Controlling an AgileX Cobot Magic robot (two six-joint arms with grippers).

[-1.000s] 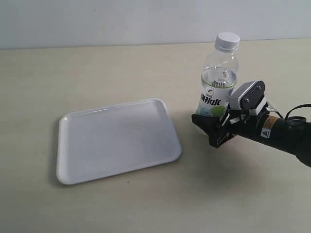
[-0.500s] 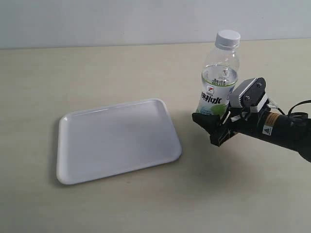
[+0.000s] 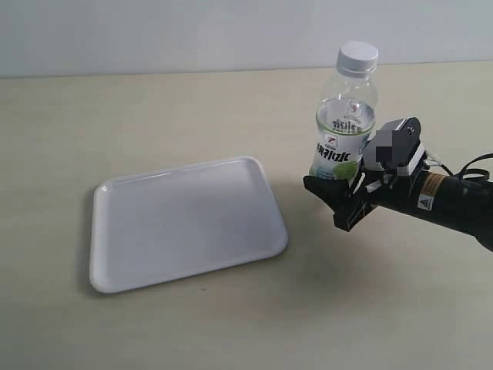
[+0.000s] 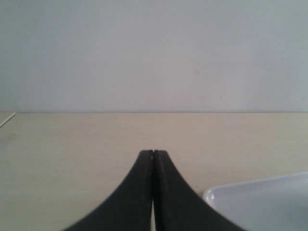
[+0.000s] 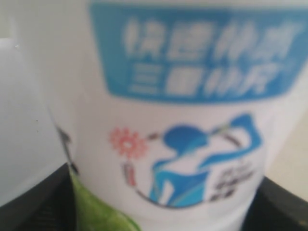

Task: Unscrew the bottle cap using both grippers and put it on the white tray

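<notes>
The clear bottle (image 3: 345, 131) with its green, white and blue label stands upright right of the white tray (image 3: 185, 223). The white bottle cap (image 3: 358, 55) sits on its neck. My right gripper (image 3: 330, 193) is shut on the bottle's lower part, reaching in from the right. In the right wrist view the label (image 5: 187, 96) fills the frame, with black fingers (image 5: 33, 204) at both sides. My left gripper (image 4: 153, 153) is shut with nothing in it and hangs over the table near a corner of the tray (image 4: 260, 202). It does not show in the exterior view.
The beige table (image 3: 154, 116) runs back to a pale wall (image 3: 154, 31). The right arm (image 3: 454, 208) with its cables lies low over the table at the right edge.
The bottle and the right gripper have moved a little up and to the left. The tray has not moved.
</notes>
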